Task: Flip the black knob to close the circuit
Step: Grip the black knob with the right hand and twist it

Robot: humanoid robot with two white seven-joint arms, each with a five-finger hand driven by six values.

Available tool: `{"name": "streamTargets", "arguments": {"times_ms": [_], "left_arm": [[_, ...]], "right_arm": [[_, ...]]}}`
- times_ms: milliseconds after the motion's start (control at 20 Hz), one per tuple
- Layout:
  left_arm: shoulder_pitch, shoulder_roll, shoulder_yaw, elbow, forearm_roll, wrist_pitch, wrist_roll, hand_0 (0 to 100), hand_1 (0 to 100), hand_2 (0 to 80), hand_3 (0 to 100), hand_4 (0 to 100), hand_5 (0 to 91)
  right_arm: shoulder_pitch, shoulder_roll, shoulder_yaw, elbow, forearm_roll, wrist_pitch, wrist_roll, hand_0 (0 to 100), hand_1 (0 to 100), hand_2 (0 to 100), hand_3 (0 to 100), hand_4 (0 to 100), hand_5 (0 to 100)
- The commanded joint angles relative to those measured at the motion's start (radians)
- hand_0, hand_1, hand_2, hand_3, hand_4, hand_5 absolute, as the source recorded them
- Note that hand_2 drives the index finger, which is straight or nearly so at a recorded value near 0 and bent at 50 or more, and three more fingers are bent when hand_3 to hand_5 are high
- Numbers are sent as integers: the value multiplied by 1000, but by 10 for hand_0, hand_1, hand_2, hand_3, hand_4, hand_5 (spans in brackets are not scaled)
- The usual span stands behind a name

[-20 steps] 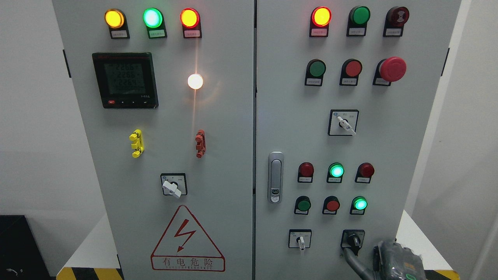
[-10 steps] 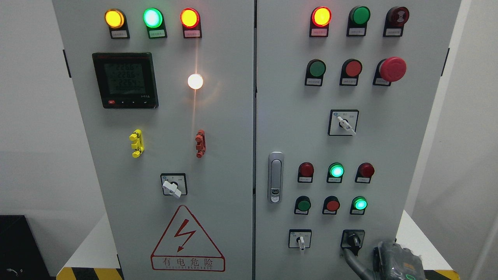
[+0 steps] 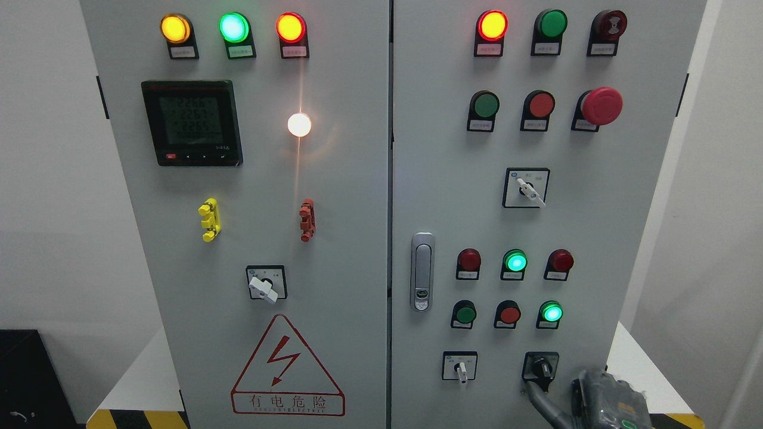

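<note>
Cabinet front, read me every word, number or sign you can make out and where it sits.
"有电危险": red warning triangle with lightning bolt, lower left door.
Small line beneath it: too blurred.
Meter display: three rows of digits, too blurred to trust.
Tags under lamps, buttons, selector switches: too small.

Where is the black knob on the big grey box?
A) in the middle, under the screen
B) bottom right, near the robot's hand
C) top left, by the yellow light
B: the black knob sits at the cabinet's lower right, just above the right hand.
</note>
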Motion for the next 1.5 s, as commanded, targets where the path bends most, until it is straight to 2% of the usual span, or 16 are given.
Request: {"name": "streamTargets", "arguments": {"times_ms": [0, 1450], "left_arm": [[0, 0, 1, 0, 0, -1, -1, 120, 556, 0, 0, 0, 0], [0, 0, -1, 0, 0, -1, -1, 120, 556, 0, 0, 0, 0]], "right_arm": [[-4, -1, -48, 3, -1, 0, 0, 0, 0, 891, 1000, 917, 910], [-4, 2, -68, -17, -15, -9, -6, 0, 0, 892, 1000, 917, 909]]}}
